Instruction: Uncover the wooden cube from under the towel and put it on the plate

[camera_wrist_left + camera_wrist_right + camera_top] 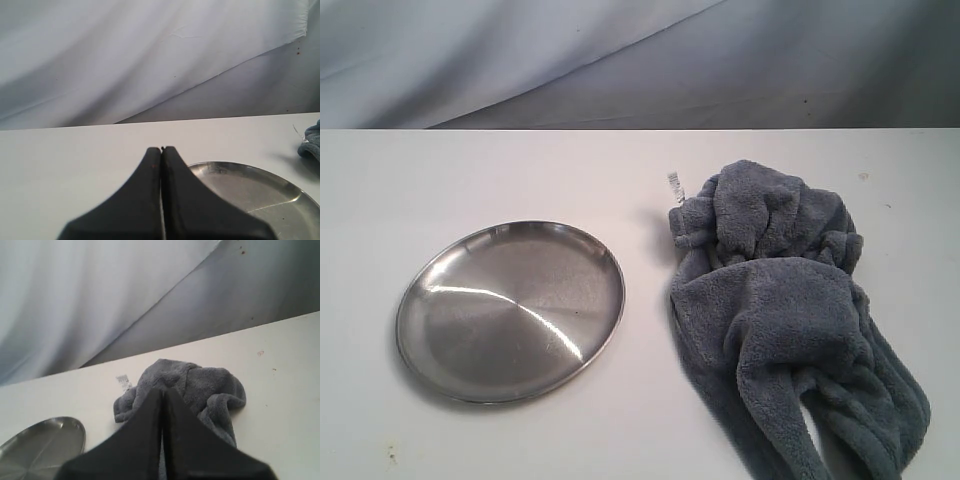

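While bunched blue-gray terry towel [790, 310] lies near round silver plate [510, 312] | left gripper [161, 148], right gripper [163, 389]: fingers pressed together, seemingly empty

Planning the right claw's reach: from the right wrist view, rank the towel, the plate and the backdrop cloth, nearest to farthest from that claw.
1. Towel: just ahead of the right claw.
2. Plate: on the table, off to the towel's side.
3. Backdrop cloth: behind the table's far edge.
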`<state>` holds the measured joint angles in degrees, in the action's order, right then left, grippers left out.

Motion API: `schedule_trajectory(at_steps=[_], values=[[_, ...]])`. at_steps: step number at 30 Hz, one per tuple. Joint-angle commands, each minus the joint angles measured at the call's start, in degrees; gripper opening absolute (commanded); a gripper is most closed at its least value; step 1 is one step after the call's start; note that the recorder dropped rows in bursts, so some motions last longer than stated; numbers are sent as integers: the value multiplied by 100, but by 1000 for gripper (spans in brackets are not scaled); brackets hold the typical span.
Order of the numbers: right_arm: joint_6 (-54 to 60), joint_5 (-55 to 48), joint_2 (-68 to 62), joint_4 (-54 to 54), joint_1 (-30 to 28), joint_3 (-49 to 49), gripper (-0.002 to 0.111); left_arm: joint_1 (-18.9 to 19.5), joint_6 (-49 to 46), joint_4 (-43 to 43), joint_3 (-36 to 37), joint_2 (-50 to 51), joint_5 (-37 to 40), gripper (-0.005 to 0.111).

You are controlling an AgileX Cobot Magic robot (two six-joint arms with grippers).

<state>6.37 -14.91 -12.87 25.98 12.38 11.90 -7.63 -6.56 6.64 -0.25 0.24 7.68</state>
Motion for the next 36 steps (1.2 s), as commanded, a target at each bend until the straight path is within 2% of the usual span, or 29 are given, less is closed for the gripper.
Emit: schedule_trajectory(at_steps=[1,15,25,31,36], values=[[503,-885,-647,169,-38,669,0,-28,14,10,25,-24,-12,0],[1013,-3284,-2659,168,-38,2383,0,-28,14,10,25,-24,-12,0],[1244,-3856,-4511,119,-5,3410,0,-28,14,10,25,-24,-12,0],[475,-3828,-5711,-987,782,3973,0,-28,14,10,25,-24,-12,0],[206,-3828,-6572,-1146,1245,4469,0,-28,14,10,25,-24,-12,0]])
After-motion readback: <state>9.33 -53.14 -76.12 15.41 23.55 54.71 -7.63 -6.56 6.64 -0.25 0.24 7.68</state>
